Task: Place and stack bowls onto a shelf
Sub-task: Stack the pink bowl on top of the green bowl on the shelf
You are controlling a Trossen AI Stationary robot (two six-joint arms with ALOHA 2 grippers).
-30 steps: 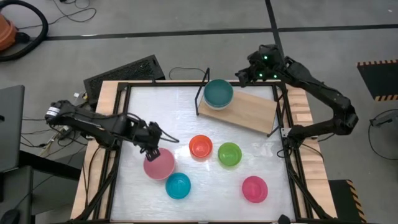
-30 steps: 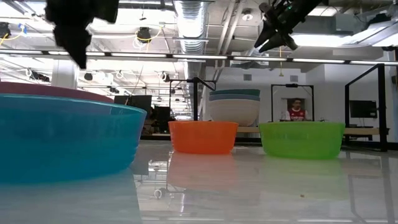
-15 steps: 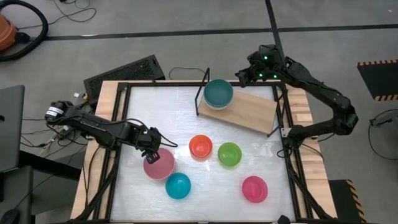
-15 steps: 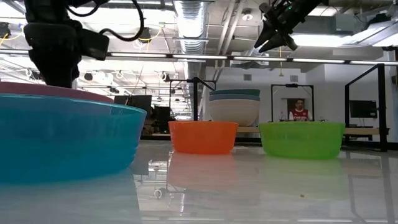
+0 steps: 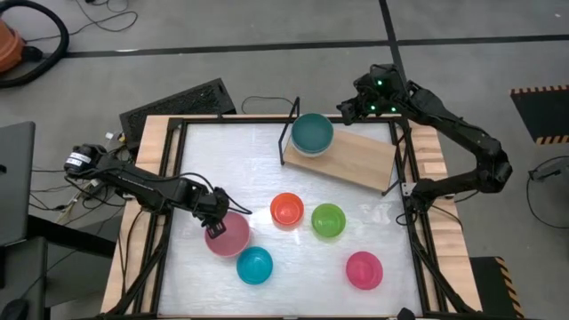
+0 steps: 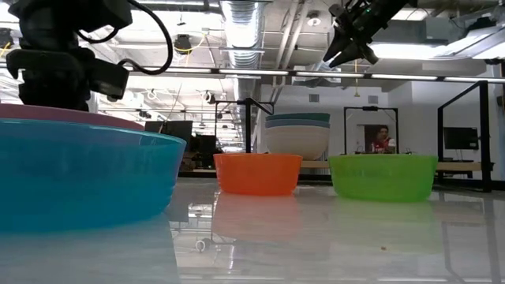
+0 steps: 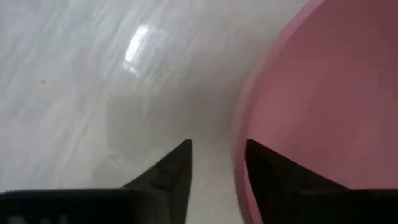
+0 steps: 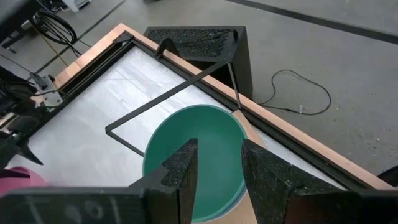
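Note:
A pale pink bowl (image 5: 231, 236) sits on the white table, near the left side. My left gripper (image 5: 216, 222) is open over its left rim. In the left wrist view (image 7: 217, 177) one finger stands outside the rim and the other inside the bowl. In the low view this gripper (image 6: 55, 79) hangs just above the pale pink rim (image 6: 47, 113). My right gripper (image 5: 354, 108) waits open, high above the wooden shelf (image 5: 356, 158). A teal bowl (image 5: 312, 133) is nested in a white bowl (image 6: 297, 146) on the shelf's left end. My left gripper comes down from above over the pale pink bowl's left rim (image 7: 239, 155), one finger inside and one outside. The inner finger (image 7: 273, 177) is close to the wall. I cannot tell whether it touches. The bowl rests on the table.
On the table stand a blue bowl (image 5: 254, 266), an orange bowl (image 5: 286, 210), a green bowl (image 5: 328, 220) and a bright pink bowl (image 5: 364, 269). The blue bowl sits close to the pale pink one. A black frame borders the table. A person shows far off in the room (image 6: 383, 140).
My left gripper has come down and moved a little toward the table's near edge, from above the pale pink bowl to its left rim. The bowls have not moved.

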